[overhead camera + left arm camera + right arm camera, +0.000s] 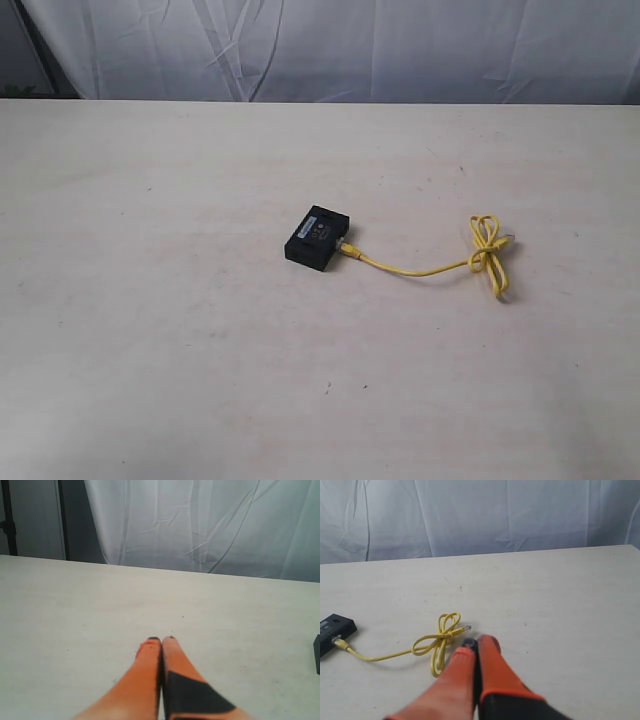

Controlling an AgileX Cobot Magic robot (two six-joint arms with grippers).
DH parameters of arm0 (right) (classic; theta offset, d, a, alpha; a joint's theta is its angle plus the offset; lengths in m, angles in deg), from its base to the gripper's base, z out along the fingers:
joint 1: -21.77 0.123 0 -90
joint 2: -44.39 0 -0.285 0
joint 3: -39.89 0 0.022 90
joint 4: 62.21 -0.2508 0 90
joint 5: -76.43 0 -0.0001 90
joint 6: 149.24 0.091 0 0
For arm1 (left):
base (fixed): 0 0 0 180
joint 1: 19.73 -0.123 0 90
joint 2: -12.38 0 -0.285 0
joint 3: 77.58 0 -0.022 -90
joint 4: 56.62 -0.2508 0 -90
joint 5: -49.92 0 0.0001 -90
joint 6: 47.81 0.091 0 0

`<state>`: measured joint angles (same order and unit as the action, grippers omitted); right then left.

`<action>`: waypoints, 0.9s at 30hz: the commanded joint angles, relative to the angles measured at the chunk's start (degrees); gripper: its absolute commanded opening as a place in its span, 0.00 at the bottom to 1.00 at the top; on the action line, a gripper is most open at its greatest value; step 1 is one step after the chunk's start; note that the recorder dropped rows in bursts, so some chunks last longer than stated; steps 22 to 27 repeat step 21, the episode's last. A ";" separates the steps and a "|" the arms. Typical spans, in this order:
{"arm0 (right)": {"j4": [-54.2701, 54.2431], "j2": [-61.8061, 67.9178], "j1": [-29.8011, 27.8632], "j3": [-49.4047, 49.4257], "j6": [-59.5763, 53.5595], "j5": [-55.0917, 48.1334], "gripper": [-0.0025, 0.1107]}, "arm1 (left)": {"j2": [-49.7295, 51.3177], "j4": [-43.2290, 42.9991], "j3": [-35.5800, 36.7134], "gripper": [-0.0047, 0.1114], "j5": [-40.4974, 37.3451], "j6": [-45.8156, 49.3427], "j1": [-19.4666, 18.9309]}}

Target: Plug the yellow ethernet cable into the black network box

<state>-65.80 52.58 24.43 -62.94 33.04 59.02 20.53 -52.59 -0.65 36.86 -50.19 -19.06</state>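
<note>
The pale table [150,350] carries a box [315,234] and a cable [420,270]. The cable's tied loops lie just ahead of the right claw [474,641]; its far end touches the box, farther off to that claw's left.

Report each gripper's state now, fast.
Left gripper: shut, holding nothing.
Right gripper: shut, holding nothing; the yellow ethernet cable lies on the table beyond its tips.

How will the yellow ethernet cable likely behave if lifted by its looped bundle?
Probably floppy: the yellow ethernet cable lies in slack curves, so it would droop. Its other end meets the black network box, which looks small, so a pull may drag it. The tied loops likely stay bundled.
</note>
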 commanded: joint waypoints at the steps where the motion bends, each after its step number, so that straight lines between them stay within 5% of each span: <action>1: 0.46 -0.41 -0.29 0.05 -0.27 0.42 0.02 | -0.36 -0.32 0.29 0.04 0.18 0.00 -0.08; 27: 0.34 -0.41 -0.29 0.05 -0.27 0.02 0.02 | -0.36 -0.32 0.29 0.04 -0.04 0.00 -0.08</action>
